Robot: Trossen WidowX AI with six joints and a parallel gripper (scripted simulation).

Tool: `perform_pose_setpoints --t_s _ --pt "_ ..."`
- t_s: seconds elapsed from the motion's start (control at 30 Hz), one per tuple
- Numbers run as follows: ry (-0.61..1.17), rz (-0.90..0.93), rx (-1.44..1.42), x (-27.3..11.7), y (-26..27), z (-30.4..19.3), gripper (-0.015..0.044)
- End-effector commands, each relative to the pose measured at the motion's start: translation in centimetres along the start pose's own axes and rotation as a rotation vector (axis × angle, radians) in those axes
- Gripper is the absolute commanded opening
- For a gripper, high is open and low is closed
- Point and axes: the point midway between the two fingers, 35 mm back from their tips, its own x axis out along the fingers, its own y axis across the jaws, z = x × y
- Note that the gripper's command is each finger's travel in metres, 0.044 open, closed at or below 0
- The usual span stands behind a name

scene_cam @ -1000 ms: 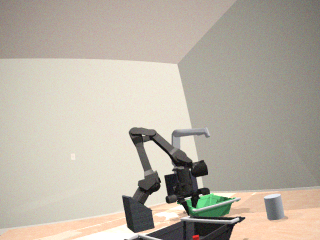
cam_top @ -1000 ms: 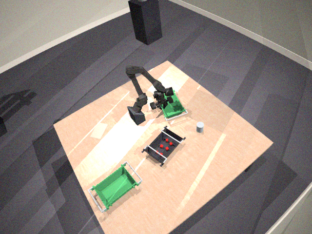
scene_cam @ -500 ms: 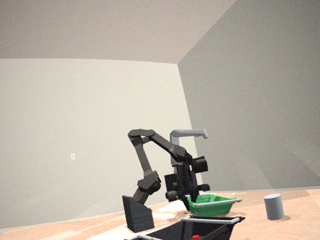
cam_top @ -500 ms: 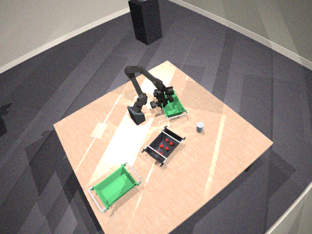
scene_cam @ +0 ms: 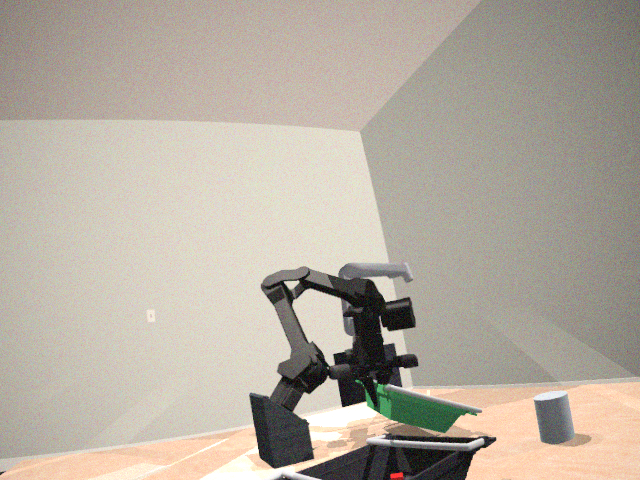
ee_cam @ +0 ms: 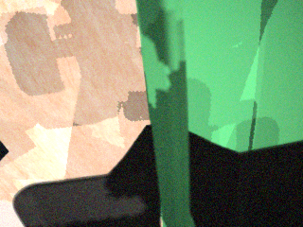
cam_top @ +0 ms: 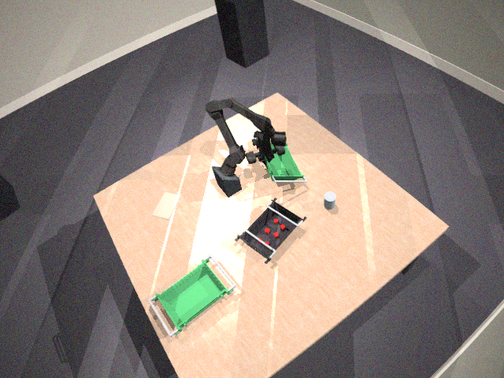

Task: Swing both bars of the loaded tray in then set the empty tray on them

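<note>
The loaded tray [cam_top: 287, 212] [scene_cam: 341, 466] is black and holds several red blocks [cam_top: 267, 230] [scene_cam: 396, 475]. Its two pale bars lie across its top, one bar [cam_top: 283, 216] [scene_cam: 423, 444] near the far end and the other bar [cam_top: 259, 241] near the close end. My gripper [cam_top: 270, 159] [scene_cam: 374, 403] [ee_cam: 158, 130] is shut on a side wall of an empty green tray [cam_top: 290, 164] [scene_cam: 413, 410] [ee_cam: 222, 57]. That tray is tilted, its gripped end higher, and looks raised off the table. A bar [cam_top: 289, 181] stands out at its near end; its far end is hidden behind the gripper.
Another green tray [cam_top: 190, 294] stands at the front left, bars swung out over its ends. A grey-blue cylinder [cam_top: 330, 200] [scene_cam: 553, 417] stands right of the black tray. A flat beige square [cam_top: 165, 205] lies at the left. A pale grey arm-like shape [scene_cam: 377, 270] shows behind my arm.
</note>
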Motion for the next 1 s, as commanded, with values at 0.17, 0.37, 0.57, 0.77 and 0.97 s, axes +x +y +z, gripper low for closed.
perform_pose_setpoints --t_s 0.17,0.37,0.57,0.77,0.97 --pt "0.004 -0.035 -0.016 -1.8 -0.8 0.4 0.0000" --pt "0.004 -0.036 -0.017 -3.4 -2.4 0.5 0.0000" --pt "0.005 -0.036 -0.017 -5.2 -4.4 0.5 0.0000" --pt "0.005 -0.037 -0.018 -6.9 -6.3 0.5 0.0000" --pt "0.006 -0.038 -0.018 -8.6 -8.1 0.5 0.0000"
